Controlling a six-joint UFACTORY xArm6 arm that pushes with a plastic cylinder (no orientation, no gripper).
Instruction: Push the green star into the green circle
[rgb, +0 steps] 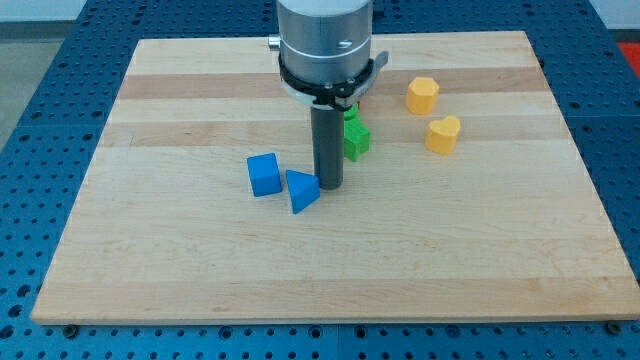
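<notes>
A green block (356, 137), likely the green star, lies near the board's middle, partly hidden behind my rod. I cannot make out a separate green circle; it may be hidden behind the rod and arm. My tip (329, 187) rests on the board just below and left of the green block, touching or almost touching the blue triangle (301, 190) on its right side.
A blue cube (264, 174) sits left of the blue triangle. Two yellow blocks lie to the right: a pentagon-like one (422, 95) and a heart-like one (443, 133). A bit of red (358, 101) peeks out behind the arm. The wooden board (180, 260) ends at blue surroundings.
</notes>
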